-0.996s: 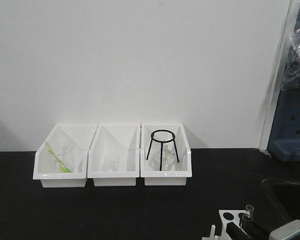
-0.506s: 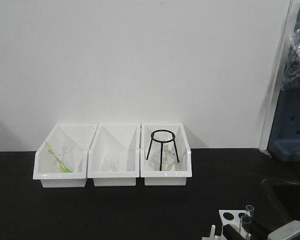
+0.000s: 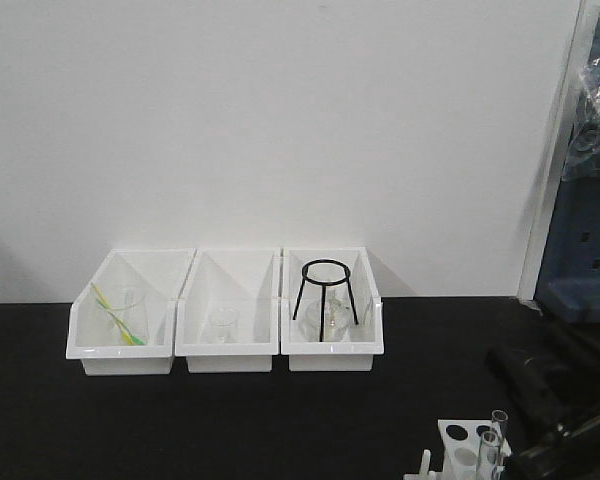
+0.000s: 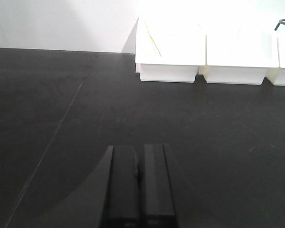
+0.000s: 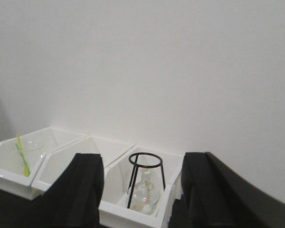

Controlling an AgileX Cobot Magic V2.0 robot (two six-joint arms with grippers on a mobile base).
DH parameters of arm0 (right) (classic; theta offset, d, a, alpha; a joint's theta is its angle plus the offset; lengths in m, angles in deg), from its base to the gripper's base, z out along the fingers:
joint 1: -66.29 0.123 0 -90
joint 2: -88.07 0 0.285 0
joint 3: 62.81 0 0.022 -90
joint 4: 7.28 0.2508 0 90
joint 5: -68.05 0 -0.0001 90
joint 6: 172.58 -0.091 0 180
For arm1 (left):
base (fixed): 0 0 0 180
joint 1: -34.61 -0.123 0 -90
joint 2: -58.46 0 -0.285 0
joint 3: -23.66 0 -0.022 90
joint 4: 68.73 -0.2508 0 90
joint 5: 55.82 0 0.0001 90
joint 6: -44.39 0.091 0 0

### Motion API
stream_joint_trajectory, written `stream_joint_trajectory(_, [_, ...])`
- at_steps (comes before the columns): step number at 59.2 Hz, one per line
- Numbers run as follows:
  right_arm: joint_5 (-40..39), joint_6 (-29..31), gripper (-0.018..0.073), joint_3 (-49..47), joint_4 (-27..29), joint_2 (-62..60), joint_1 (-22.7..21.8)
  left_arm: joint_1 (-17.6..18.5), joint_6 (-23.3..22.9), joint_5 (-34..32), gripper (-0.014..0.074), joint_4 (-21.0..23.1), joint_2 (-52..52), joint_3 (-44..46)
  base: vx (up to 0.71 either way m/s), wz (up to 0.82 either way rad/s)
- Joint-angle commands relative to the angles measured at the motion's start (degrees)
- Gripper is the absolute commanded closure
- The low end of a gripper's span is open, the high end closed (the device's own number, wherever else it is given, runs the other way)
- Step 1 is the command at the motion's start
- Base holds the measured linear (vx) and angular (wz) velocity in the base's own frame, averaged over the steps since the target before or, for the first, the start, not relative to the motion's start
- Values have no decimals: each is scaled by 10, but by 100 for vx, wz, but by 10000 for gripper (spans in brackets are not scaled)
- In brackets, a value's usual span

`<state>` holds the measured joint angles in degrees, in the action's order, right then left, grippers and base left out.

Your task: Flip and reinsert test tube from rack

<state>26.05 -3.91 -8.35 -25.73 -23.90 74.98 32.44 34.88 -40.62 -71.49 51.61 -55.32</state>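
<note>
Where the black tabletop (image 3: 230,420) meets the bottom edge of the front view, the small white plastic rack with round holes in its top plate (image 3: 462,441) sits low and right, partly cut off, and two clear glass test tubes (image 3: 494,440) stand upright in it. Just beside it to the right hangs the black right gripper (image 3: 555,405), and the right wrist view shows its two fingers (image 5: 83,190) spread wide apart with nothing between them. Over on the left wrist view, the left gripper (image 4: 139,183) has its dark fingers pressed flat together, empty, above bare table. Well behind the rack, three white open-fronted storage bins (image 3: 227,315) line the white wall (image 3: 280,120); the right one holds a black wire tripod stand (image 3: 326,298) over a clear glass flask (image 5: 144,191).
</note>
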Motion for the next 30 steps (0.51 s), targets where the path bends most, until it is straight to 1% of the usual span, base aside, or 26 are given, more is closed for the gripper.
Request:
stream_joint_trajectory(1, [138, -51, 182, -66, -12, -74, -2, 2, 0, -49, 603, 3, 6, -1, 0, 0])
stream_joint_trajectory(3, [204, -71, 236, -83, -21, -95, -2, 2, 0, -49, 603, 3, 6, -1, 0, 0])
stream_joint_trajectory(5, [249, -86, 293, -92, -28, -110, -2, 2, 0, -49, 603, 3, 6, -1, 0, 0])
stream_joint_trajectory(7, [298, -94, 400, -99, -43, -129, -2, 2, 0, -49, 603, 3, 6, -1, 0, 0])
stream_joint_trajectory(11, [340, -97, 578, -100, -59, -153, -2, 2, 0, -49, 603, 3, 6, -1, 0, 0])
stream_joint_trajectory(14, [358, -97, 574, -97, -62, -168, -2, 2, 0, -49, 603, 3, 6, -1, 0, 0])
stream_joint_trajectory(30, [373, -96, 571, -87, -62, -215, -2, 2, 0, -49, 603, 3, 6, -1, 0, 0])
